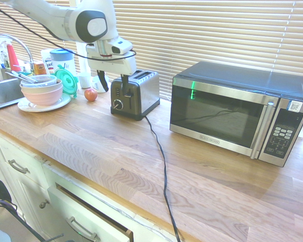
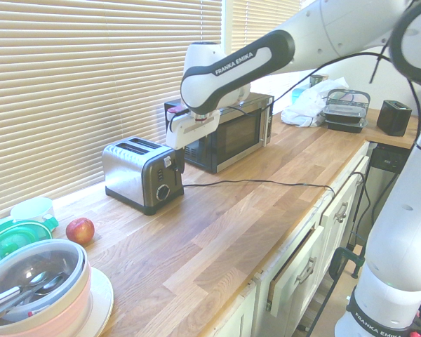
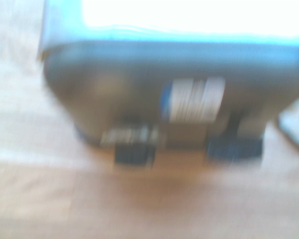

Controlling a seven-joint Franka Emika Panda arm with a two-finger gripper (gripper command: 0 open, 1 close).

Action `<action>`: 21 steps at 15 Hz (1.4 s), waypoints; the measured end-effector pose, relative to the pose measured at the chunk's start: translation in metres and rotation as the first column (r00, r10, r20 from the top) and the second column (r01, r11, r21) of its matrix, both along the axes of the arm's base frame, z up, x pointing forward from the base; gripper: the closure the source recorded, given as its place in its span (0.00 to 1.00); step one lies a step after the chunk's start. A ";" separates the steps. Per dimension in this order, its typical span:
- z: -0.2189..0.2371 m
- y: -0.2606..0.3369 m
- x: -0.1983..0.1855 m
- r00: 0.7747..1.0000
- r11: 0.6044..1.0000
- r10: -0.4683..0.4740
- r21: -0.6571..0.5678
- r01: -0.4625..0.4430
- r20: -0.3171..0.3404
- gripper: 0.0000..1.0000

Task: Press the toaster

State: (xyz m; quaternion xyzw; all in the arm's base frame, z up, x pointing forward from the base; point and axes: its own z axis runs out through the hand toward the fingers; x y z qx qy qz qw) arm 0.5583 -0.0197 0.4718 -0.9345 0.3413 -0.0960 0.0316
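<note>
In the first exterior view the toaster (image 1: 149,94) sits at nine o'clock from the microwave (image 1: 212,113); the claw (image 1: 116,92) is spread open, gripping nothing; a misaligned descent could miss the lever (image 3: 235,148) or shove the toaster towards one o'clock.

- The bench (image 1: 111,146) is topped with striped wood.
- The toaster (image 1: 141,96) and microwave (image 1: 232,111) are stood on it, apart.
- A white plate (image 2: 104,302) is laid near the apple (image 2: 80,231).
- The black cord (image 1: 164,171) is trailed across the wood.
</note>
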 end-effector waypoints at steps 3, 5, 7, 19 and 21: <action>0.001 -0.012 0.024 1.000 1.000 0.015 0.001 -0.015 -0.017 0.00; -0.002 -0.014 0.029 0.999 1.000 0.020 0.002 -0.019 -0.027 0.00; -0.001 -0.009 0.030 0.999 1.000 0.029 0.001 -0.029 -0.026 0.00; 0.016 -0.002 0.051 0.999 0.999 0.036 -0.019 -0.037 -0.030 1.00; 0.014 -0.003 0.053 0.999 0.999 0.035 -0.017 -0.036 -0.032 1.00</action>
